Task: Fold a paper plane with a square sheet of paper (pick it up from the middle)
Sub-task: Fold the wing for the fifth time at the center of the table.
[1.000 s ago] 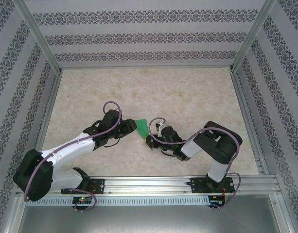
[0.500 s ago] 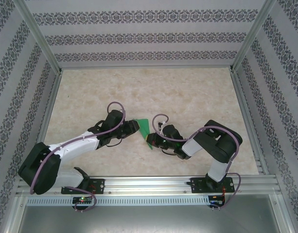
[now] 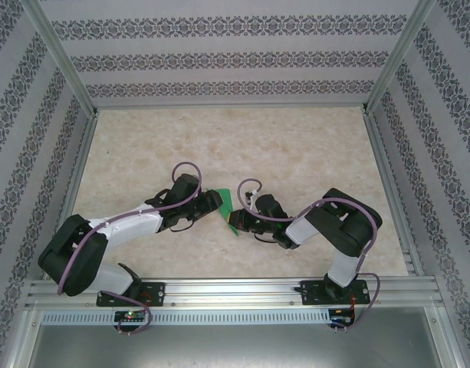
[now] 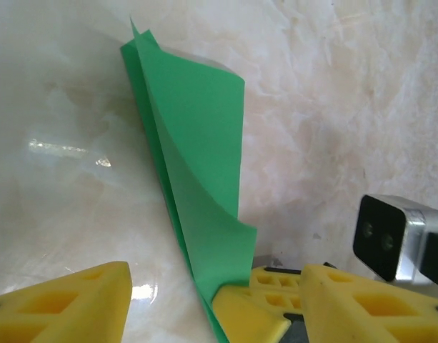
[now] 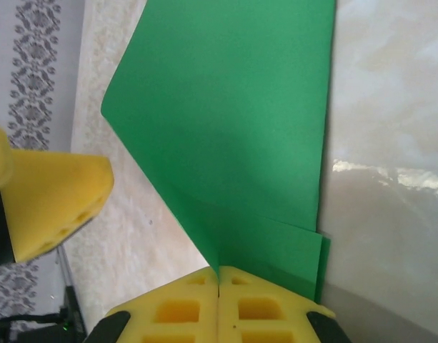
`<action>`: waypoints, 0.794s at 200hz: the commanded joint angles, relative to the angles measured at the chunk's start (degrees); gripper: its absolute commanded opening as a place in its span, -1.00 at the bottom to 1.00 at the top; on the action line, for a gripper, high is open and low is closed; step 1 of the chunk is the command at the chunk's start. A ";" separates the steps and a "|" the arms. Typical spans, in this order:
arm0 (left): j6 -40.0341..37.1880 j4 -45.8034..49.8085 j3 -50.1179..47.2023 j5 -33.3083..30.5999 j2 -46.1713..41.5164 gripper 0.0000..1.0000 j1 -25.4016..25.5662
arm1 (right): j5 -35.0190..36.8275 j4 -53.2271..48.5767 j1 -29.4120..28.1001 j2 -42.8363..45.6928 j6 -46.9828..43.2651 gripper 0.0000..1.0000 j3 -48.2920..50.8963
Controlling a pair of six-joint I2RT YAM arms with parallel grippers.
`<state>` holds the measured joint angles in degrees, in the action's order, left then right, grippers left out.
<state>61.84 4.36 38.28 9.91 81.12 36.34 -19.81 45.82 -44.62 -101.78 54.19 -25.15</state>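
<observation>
A pale marbled table [image 3: 296, 146] fills the floor of the cell, boxed in by patterned walls [image 3: 219, 57], with a metal rail [image 3: 235, 290] along the near edge where both arms are bolted. The left arm [image 3: 119, 230] reaches in low from the left and the right arm [image 3: 334, 222] bends in from the right, so their wrists meet near the middle of the table, slightly towards the near side. Purple cables [image 3: 181, 172] loop above each wrist. Between the two wrists is the sheet of paper [image 4: 201, 143], bright green and already folded into layers; it stands up off the table on edge, with a pointed tip away from the left wrist camera and one flap curling outward. From above, the two wrists hide much of it, and a green wedge shows between them. The right gripper [image 5: 219, 275] has its yellow pads pressed together on the paper's narrow end, pinching it. The left gripper [image 4: 213, 270] stands wide, one finger on either side of the paper, clamping nothing; the right gripper's pads lie between those fingers, just beside the paper's lower edge. A dark block with a metal face [image 4: 397, 239] sits to the right.
</observation>
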 commanded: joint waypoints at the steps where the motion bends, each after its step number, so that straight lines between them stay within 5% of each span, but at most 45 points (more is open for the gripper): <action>1: 0.20 4.05 4.00 -0.86 2.38 0.35 -1.11 | 0.09 -4.34 -0.69 2.08 -8.35 -0.99 -0.96; 16: 0.39 5.55 5.12 -1.28 3.20 0.61 -1.45 | 0.66 -5.24 -0.95 2.75 -11.37 -1.00 -0.81; 40: -0.12 7.94 8.37 0.44 5.98 0.64 -1.91 | 3.40 -6.33 -2.17 4.02 -16.57 -1.00 -0.44; 159: 1.82 15.85 12.11 0.31 11.11 0.29 -2.05 | 12.22 -4.38 -6.08 5.86 -28.07 -0.96 1.46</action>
<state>62.48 18.39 48.31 9.80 89.91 34.87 -10.31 39.90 -49.78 -97.69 29.80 -24.69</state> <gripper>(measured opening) 0.667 0.046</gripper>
